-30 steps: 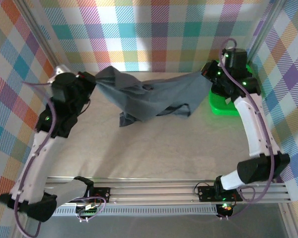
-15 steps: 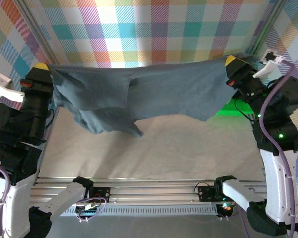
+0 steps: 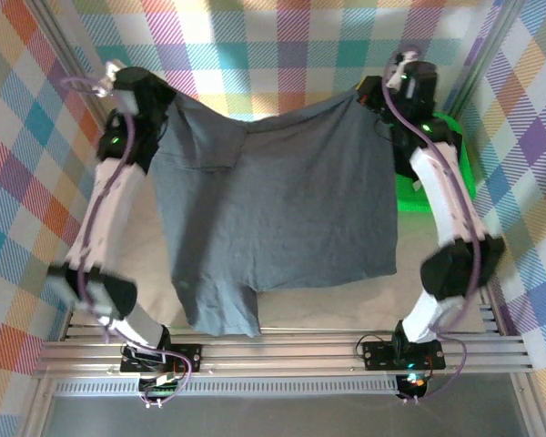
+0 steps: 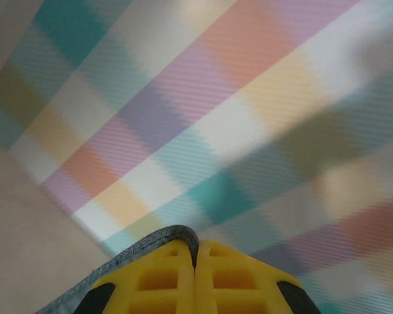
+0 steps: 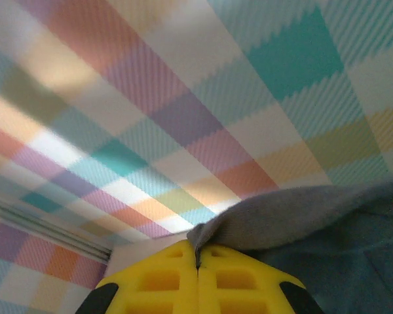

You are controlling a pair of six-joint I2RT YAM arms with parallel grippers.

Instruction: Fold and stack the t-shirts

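**Holding one grey t-shirt (image 3: 282,209) spread in the air**

Gripped by its two top corners, at 10 o'clock and at 2 o'clock in the overhead view. Hanging as one wide slate-grey sheet from the far side down toward 6 o'clock, above the pale table (image 3: 346,314). Sagging a little along the top edge between the two holds. Doubled over itself in a small patch near 11 o'clock. Reaching lowest at 7 o'clock, with one flap just short of the metal rail (image 3: 282,350); touching the table or not, cannot tell.

Clamped at the 10 o'clock corner by the left gripper (image 4: 195,258): yellow fingers (image 4: 150,281) pressed flat together, a grey hem pinched in the seam and curling off toward 8 o'clock in the wrist view. Clamped at the 2 o'clock corner by the right gripper (image 5: 198,255): closed tight in the same way on a peak of grey cloth, spreading away toward 4 o'clock in that wrist view.

Backed by plaid walls (image 3: 282,55). Flanked at 3 o'clock by a green tray (image 3: 460,155), partly hidden behind the right arm (image 3: 441,196)
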